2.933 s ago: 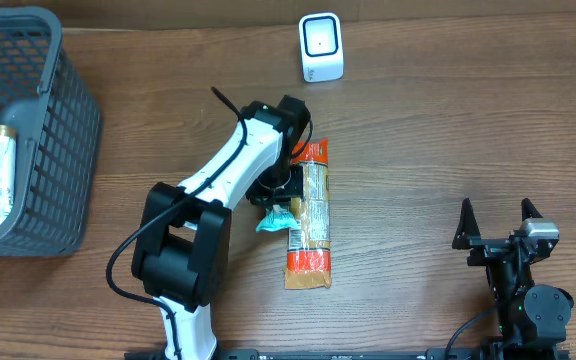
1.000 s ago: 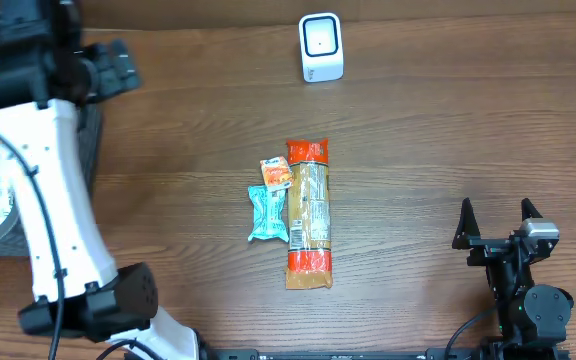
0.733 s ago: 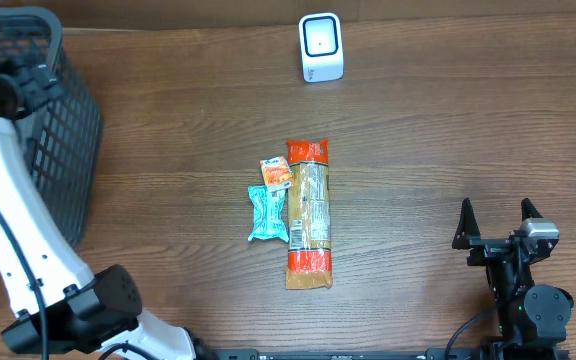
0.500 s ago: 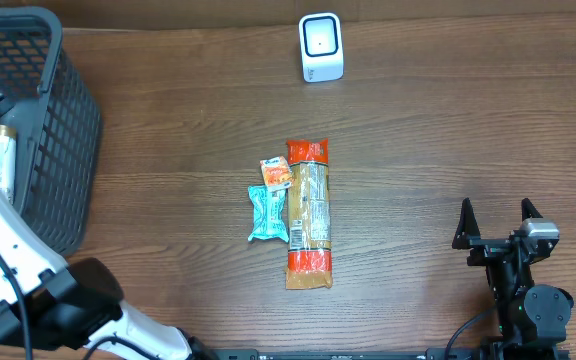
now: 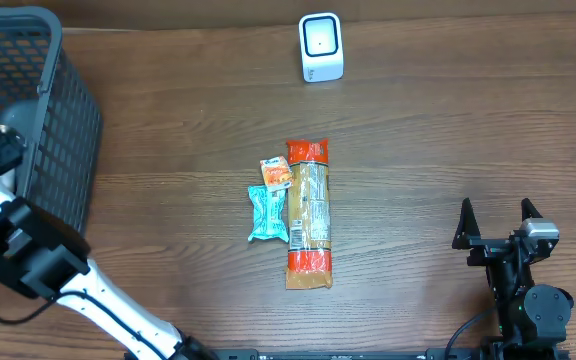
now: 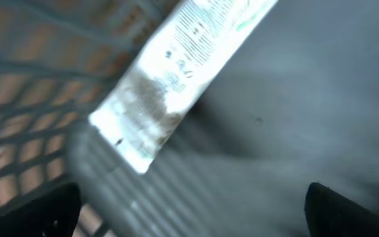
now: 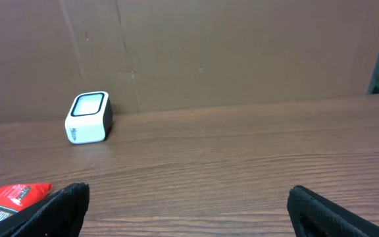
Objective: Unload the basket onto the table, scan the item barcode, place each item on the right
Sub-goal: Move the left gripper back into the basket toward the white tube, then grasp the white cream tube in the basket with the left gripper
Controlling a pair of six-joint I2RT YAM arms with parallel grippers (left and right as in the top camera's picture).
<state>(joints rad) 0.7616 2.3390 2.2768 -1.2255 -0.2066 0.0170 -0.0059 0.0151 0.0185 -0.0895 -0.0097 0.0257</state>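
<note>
Long packet [image 5: 309, 213], orange at both ends, lies lengthwise at the middle of the worktop [image 5: 418, 130] and serves as the reference for all positions below.

1. Right gripper [image 5: 496, 210]: parked well to the right of the long packet, at the near edge. Its fingers [image 7: 71, 201] are released and spread wide, grasping nothing.
2. Teal packet [image 5: 266, 214]: flat on the worktop, against the long packet's left edge, about mid-length.
3. Small orange packet [image 5: 276, 173]: just beyond the teal packet, touching the long packet's left edge near its far end.
4. Basket [image 5: 68, 120]: dark grey lattice, well to the left of the long packet. The left arm reaches into it.
5. Left gripper [image 6: 189, 217]: inside the basket, fingers [image 6: 31, 210] released and wide apart, poised over the basket floor.
6. White tube [image 6: 176, 72]: lies tilted on the basket floor, printed side up, beyond the left fingertips and apart from them. The view is blurred; the print cannot be read.
7. Scanner [image 5: 321, 47]: white, upright, straight beyond the long packet's far end, well apart from it.
</note>
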